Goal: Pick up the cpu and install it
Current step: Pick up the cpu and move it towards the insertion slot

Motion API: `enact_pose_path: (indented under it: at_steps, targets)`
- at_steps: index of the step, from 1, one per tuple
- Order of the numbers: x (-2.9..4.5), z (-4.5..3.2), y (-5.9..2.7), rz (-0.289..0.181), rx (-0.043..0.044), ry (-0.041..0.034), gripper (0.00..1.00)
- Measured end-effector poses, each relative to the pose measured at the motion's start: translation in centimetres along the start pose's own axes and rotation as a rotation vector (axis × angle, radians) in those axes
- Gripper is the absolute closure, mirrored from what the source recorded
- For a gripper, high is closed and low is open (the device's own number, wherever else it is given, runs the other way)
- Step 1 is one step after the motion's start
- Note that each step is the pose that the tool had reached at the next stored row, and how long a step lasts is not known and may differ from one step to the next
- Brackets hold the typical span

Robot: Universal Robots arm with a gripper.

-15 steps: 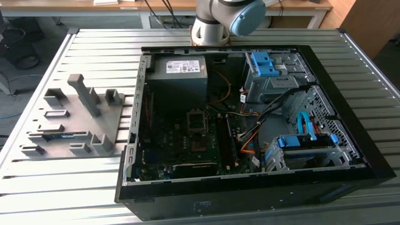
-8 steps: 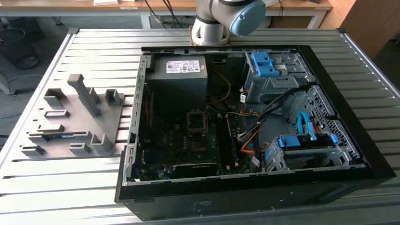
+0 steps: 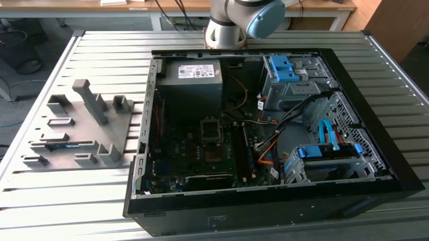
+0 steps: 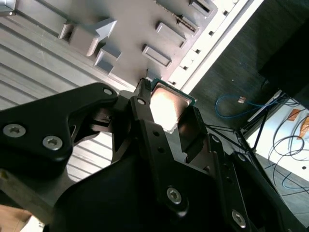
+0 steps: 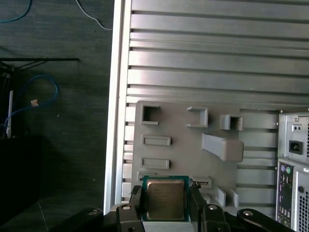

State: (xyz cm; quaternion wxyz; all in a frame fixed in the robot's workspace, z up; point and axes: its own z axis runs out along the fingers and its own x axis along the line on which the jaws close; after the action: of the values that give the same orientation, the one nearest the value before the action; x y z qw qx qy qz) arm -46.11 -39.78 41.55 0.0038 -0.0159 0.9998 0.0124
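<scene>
- The claw (image 5: 165,207) is clamping the cpu (image 5: 165,197), one finger pressing on each of two opposite edges, metal top facing the first wrist view
- The cpu is hanging above the grey fixture plate (image 5: 183,159) lying on the slatted bench (image 5: 217,63)
- The open computer case (image 3: 268,201) is sitting just beside that plate

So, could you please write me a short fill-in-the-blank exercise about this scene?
1. The claw is shut on the ___.
2. The drive brackets inside the computer case are coloured ___.
3. The grey fixture plate lies to the exterior view's ___ of the case.
Missing words: cpu; blue; left.
</scene>
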Motion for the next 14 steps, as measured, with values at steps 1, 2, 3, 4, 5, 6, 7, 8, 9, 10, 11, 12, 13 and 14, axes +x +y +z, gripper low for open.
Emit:
enact_pose_path:
  at_steps: [1,2,3,4,5,6,7,8,9,10,11,12,13,14]
  targets:
    - [-0.36,0.01,-0.01,0.0,0.0,0.0001,0.53]
    - [-0.78,0.02,-0.02,0.0,0.0,0.0001,0.53]
    - [-1.22,0.03,-0.04,0.0,0.0,0.0002,0.53]
    - [-1.66,0.04,-0.05,0.0,0.0,0.0005,0.53]
    - [-2.12,0.04,-0.06,0.0,0.0,0.0007,0.53]
    - [-2.57,0.05,-0.08,0.0,0.0,0.0008,0.53]
    - [-3.04,0.06,-0.1,0.0,0.0,0.0011,0.53]
    - [-3.49,0.06,-0.11,0.0,0.0,0.0012,0.53]
    - [-3.93,0.07,-0.12,0.0,-0.0001,0.0013,0.53]
    - [-4.33,0.07,-0.13,0.0,-0.0001,0.0015,0.53]
    - [-4.72,0.08,-0.15,0.0,-0.0001,0.0013,0.53]
    - [-5.1,0.09,-0.16,0.0,-0.0001,0.0012,0.53]
    - [-5.48,0.08,-0.17,0.0,-0.0001,0.0014,0.53]
    - [-5.88,0.08,-0.19,0.0,0.0,0.0015,0.53]
